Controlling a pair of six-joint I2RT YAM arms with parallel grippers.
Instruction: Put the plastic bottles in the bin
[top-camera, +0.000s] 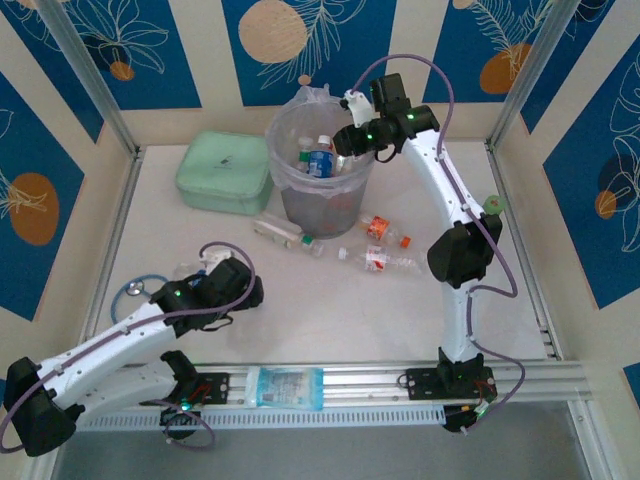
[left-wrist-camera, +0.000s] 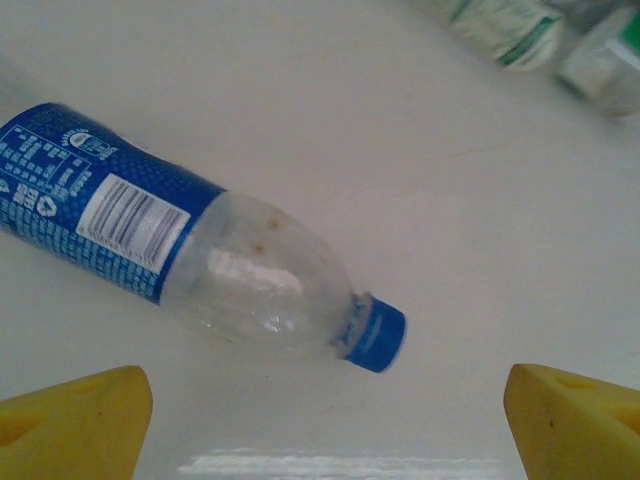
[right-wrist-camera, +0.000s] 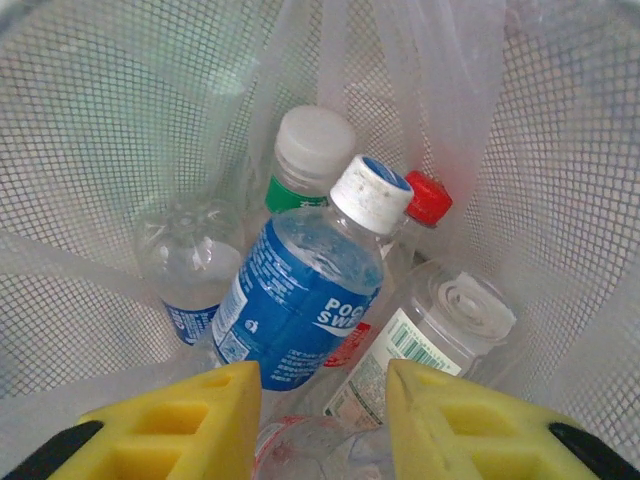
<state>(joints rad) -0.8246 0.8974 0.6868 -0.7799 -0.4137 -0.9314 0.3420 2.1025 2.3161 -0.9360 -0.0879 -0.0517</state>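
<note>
My left gripper (left-wrist-camera: 328, 405) stands wide open and holds nothing. It is directly above a blue-labelled bottle (left-wrist-camera: 190, 255) lying on its side on the table (left-wrist-camera: 450, 200), near left. My right gripper (right-wrist-camera: 325, 405) hangs over the bin (right-wrist-camera: 110, 150), far centre. Its jaws stand at a small gap, empty. Several bottles (right-wrist-camera: 300, 290) sit inside the bin. More bottles (top-camera: 378, 260) lie just near of it.
</note>
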